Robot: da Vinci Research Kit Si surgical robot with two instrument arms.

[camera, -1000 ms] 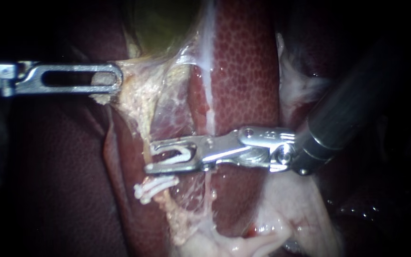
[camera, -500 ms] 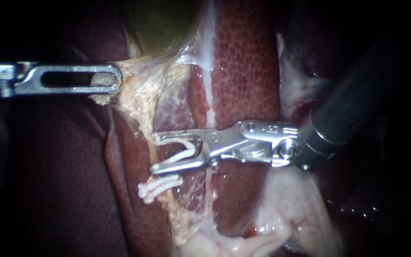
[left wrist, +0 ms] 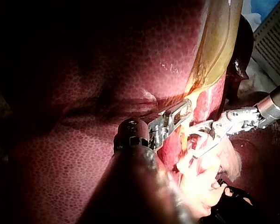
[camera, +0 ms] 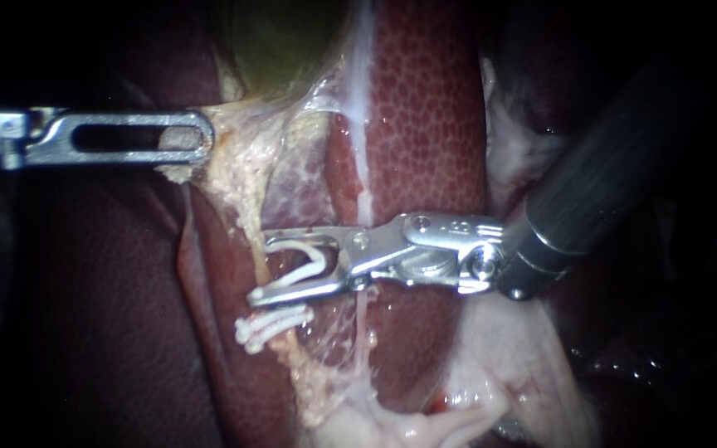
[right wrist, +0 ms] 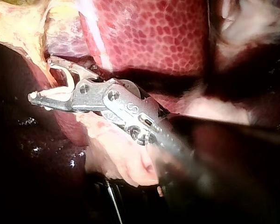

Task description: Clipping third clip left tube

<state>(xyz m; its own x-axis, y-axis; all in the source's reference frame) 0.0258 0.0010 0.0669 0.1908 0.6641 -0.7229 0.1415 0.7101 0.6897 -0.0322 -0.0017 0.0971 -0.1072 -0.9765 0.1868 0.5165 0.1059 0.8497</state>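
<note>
Compared with one second ago, the end effector of my right instrument (camera: 259, 270) has opened wider. Its two jaws were already partly open then, and now a wider gap shows between them. The wrist has also shifted a little toward the left tube (camera: 244, 209), against the liver (camera: 425, 124) behind it.

The jaws carry an open clip (camera: 313, 264). It is white, bent like a U, and one leg lies along each jaw, so the end effector is grasping this clip. The left tube is a pale yellowish strand that runs down from under the greenish gallbladder (camera: 284, 41). It passes at the mouth of the jaws, near their tips. I cannot tell if it is already fully between the legs of the clip.

Just below the lower jaw, two white clips (camera: 271, 325) sit across the same tube, close together.

My left instrument (camera: 201, 137) has not moved. Its end effector stays clenched on the pale tissue (camera: 234, 137) at the top of the tube, pulling it sideways.
</note>
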